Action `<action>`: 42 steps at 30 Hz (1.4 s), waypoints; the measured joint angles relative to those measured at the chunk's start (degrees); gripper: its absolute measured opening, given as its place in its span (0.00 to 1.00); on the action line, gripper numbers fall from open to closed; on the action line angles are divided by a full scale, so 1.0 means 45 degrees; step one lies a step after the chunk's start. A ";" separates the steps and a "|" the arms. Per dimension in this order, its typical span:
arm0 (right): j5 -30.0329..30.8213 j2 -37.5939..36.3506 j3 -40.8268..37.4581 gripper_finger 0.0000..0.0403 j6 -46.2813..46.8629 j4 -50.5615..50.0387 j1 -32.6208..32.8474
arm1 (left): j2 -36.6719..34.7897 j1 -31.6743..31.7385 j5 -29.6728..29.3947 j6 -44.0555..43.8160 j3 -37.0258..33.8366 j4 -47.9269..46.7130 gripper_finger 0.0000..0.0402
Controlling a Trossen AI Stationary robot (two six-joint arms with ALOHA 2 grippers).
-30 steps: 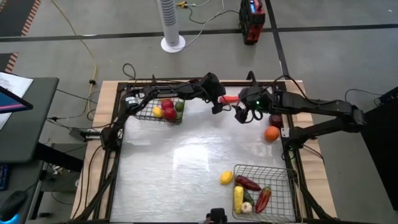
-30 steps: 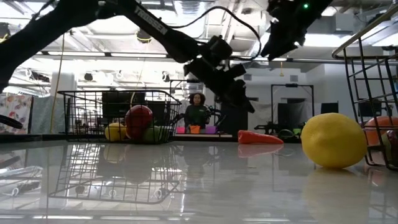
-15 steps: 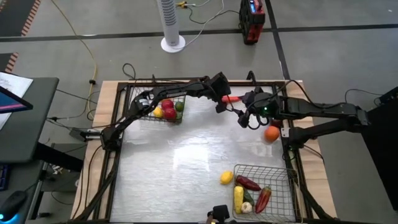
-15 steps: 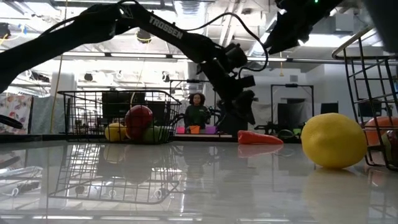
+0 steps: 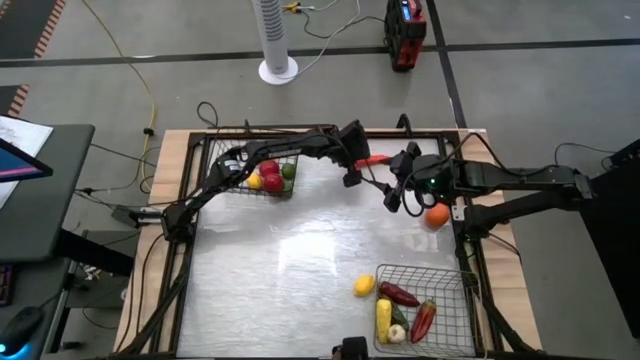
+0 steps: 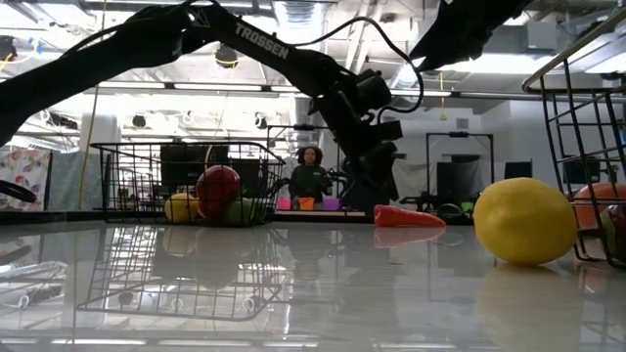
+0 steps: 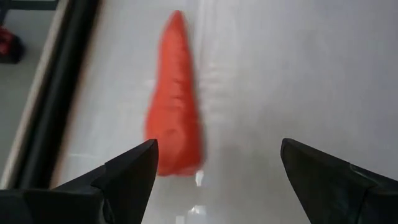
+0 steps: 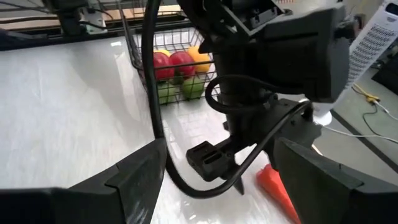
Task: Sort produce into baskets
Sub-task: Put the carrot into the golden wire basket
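An orange-red carrot (image 5: 372,159) lies on the table near the far edge; it also shows in the left wrist view (image 7: 174,106) and in the low view (image 6: 409,216). My left gripper (image 5: 356,165) is open just left of the carrot and above it, with the carrot ahead of its fingers. My right gripper (image 5: 392,192) is open and empty, right of and nearer than the carrot. An orange (image 5: 436,214) and a lemon (image 5: 364,285) rest on the table. The far-left basket (image 5: 232,183) holds round fruits. The near-right basket (image 5: 450,272) holds long vegetables and a garlic.
The left arm's cables (image 8: 186,180) hang in front of my right gripper. The table's dark frame rail (image 7: 50,106) runs beside the carrot. Open tabletop (image 5: 290,250) lies in the middle. A white fan (image 5: 276,40) stands on the floor beyond the table.
My left gripper has gone down. My right gripper has moved a little toward the near edge. The carrot has stayed where it was.
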 joint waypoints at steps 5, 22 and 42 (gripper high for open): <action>0.0290 0.0005 0.0000 0.80 0.0023 0.0008 0.0074 | 0.0000 0.0000 0.0423 0.0080 -0.0005 -0.0041 0.81; 0.0943 0.0013 0.0199 0.80 0.0277 -0.0407 -0.0117 | 0.0366 0.0266 0.0257 -0.0446 0.0034 0.0277 0.81; -0.1632 0.0653 0.0986 0.80 0.0098 -0.3328 -0.2841 | -0.4476 0.0240 0.0678 -0.0754 -0.8455 0.8196 0.60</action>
